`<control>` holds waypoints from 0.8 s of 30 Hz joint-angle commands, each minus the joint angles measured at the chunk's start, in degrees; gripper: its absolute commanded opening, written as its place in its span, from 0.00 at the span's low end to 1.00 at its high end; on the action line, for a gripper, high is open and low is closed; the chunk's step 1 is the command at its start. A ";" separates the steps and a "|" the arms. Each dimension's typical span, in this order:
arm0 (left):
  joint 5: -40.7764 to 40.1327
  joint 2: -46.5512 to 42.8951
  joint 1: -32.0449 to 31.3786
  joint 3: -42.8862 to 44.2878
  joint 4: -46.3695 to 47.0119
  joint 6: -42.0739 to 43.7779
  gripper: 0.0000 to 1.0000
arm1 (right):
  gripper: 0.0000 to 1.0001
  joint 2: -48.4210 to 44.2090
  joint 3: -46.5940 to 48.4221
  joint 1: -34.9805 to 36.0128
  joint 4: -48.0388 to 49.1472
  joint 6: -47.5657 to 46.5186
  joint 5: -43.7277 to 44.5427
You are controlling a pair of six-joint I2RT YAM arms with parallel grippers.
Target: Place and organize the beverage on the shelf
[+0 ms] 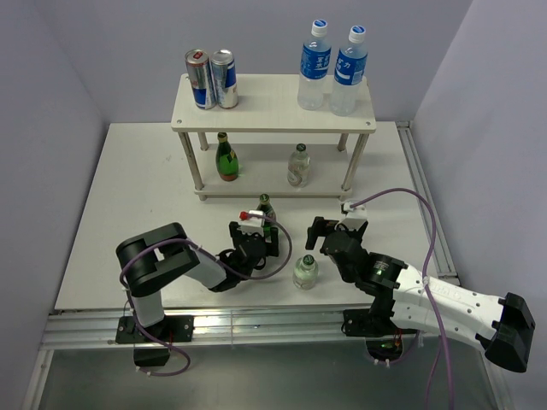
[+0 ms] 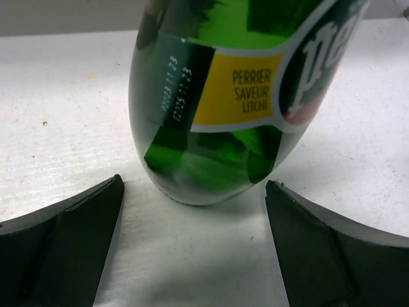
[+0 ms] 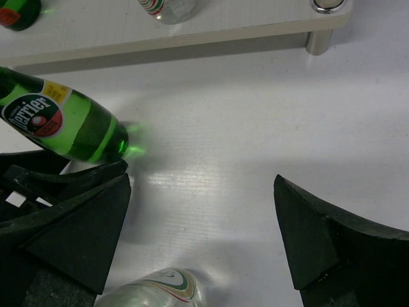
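Observation:
The cream-white two-tier shelf (image 1: 273, 102) stands at the back. A green Perrier bottle (image 1: 266, 207) stands upright on the table in front of it. My left gripper (image 1: 264, 231) is open right in front of this bottle. In the left wrist view the bottle (image 2: 223, 102) stands just beyond the open gripper (image 2: 193, 185), untouched. A small clear glass bottle (image 1: 305, 272) stands between the arms. My right gripper (image 1: 315, 234) is open and empty above the table just past it. In the right wrist view this gripper (image 3: 201, 182) has the clear bottle (image 3: 153, 291) at the bottom edge and the Perrier bottle (image 3: 64, 125) to its left.
The top board holds two cans (image 1: 212, 79) at left and two blue-labelled water bottles (image 1: 333, 68) at right. The lower board (image 3: 192, 29) holds a green bottle (image 1: 226, 158) and a clear bottle (image 1: 297, 165). A shelf leg (image 3: 317, 41) stands ahead of the right gripper.

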 commanded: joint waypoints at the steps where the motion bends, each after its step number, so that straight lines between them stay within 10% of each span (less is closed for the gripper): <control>1: 0.59 -0.03 -0.90 -0.18 -2.87 -1.25 0.99 | 1.00 -0.66 -0.64 0.18 1.65 0.67 1.73; 24: -6.44 -1.62 -0.73 7.29 -1.73 10.18 0.99 | 1.00 -0.31 -0.56 0.18 2.00 0.15 1.29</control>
